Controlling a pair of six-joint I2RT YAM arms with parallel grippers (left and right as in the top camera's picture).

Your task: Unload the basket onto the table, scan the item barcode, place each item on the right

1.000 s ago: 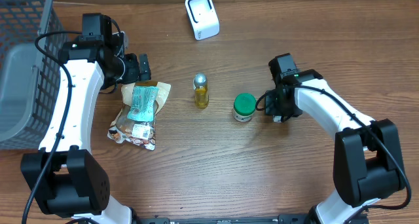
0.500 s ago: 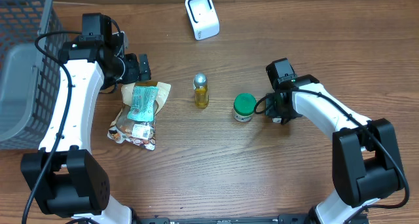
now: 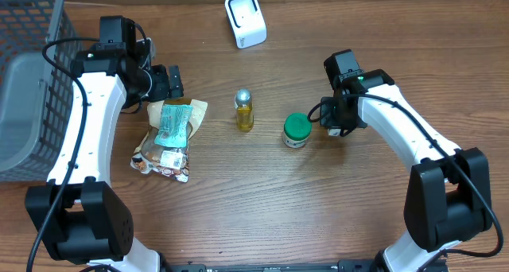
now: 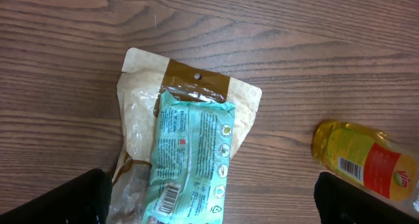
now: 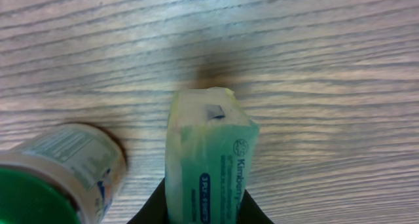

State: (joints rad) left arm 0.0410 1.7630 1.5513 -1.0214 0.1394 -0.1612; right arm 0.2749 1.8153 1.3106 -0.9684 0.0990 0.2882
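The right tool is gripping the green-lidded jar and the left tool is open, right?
No: the right tool grips a pale green tissue pack, with the green-lidded jar free beside it, per the right wrist view. The left tool is open.

Bright, even light with soft shadows; the close tissue pack (image 5: pixel 206 152) looks slightly blurred.

Bottle (image 3: pixel 244 111) between pouches (image 3: pixel 169 138) and jar (image 3: pixel 297 130), scanner (image 3: pixel 245 19) behind

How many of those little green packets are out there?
2. One light-green packet lies on the brown pouch on the left side; the other green packet is pinched in the right gripper, beside the green-lidded jar. The basket could hide more.
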